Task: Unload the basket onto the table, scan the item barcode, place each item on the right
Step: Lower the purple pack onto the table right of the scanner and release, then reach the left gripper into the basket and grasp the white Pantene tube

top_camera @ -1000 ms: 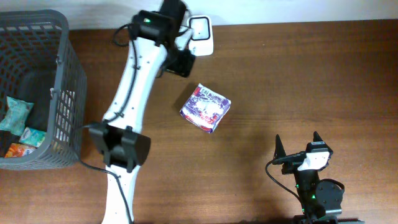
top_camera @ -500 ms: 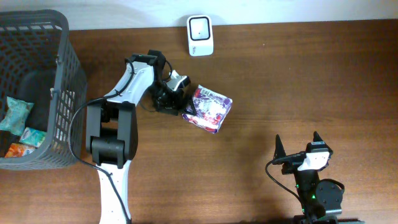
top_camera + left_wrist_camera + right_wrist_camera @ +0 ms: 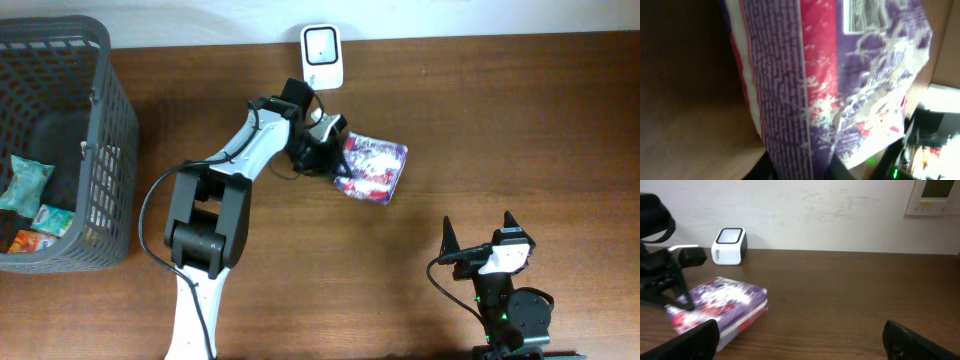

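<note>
The item is a purple, pink and white packet [image 3: 374, 169], lying tilted right of the table's middle, just below the white barcode scanner [image 3: 322, 57]. My left gripper [image 3: 336, 160] is shut on the packet's left edge. In the left wrist view the packet [image 3: 840, 90] fills the frame, a barcode [image 3: 860, 15] shows near its top, and the dark jaws pinch its lower end. The right wrist view shows the packet [image 3: 722, 302] blurred, in front of the scanner [image 3: 730, 244]. My right gripper [image 3: 485, 240] stands wide open and holds nothing, near the front right.
A grey mesh basket [image 3: 100, 110] with several snack packets [image 3: 25, 180] stands at the left edge. The back wall runs right behind the scanner. Bare wooden table [image 3: 520, 130] lies to the right of the packet.
My left arm swung down from the scanner to the packet, shut on its left edge and shifted it a little to the right. The right arm has not moved.
</note>
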Action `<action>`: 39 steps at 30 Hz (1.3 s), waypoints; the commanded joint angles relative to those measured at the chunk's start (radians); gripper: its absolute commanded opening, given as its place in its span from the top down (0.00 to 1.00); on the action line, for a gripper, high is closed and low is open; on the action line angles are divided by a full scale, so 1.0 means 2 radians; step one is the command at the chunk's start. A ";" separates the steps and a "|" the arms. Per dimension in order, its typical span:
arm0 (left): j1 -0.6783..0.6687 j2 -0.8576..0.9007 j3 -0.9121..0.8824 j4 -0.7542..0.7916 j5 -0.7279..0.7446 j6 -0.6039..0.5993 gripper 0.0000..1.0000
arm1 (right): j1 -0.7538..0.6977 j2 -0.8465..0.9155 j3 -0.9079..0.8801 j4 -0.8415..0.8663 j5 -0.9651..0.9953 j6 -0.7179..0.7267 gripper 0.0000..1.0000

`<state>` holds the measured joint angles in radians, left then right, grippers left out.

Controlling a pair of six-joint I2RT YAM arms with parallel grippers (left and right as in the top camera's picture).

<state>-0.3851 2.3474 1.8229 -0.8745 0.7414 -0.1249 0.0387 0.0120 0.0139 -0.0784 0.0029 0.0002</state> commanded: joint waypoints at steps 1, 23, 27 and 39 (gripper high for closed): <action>-0.031 -0.003 -0.001 0.069 -0.003 -0.148 0.84 | -0.003 -0.003 -0.004 -0.002 0.003 0.000 0.01; -0.126 -0.079 0.000 0.204 -0.055 -0.186 0.20 | -0.003 -0.003 -0.004 -0.002 0.003 0.000 0.02; -0.082 -0.145 0.000 0.148 -0.106 -0.110 0.09 | -0.003 -0.003 -0.004 -0.002 0.003 0.000 0.01; 0.301 -0.381 0.001 0.108 -0.295 -0.002 0.16 | -0.003 -0.003 -0.004 -0.002 0.003 0.000 0.01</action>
<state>0.0643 1.6356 1.8179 -0.6792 0.3065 -0.2188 0.0387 0.0120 0.0139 -0.0780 0.0029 0.0002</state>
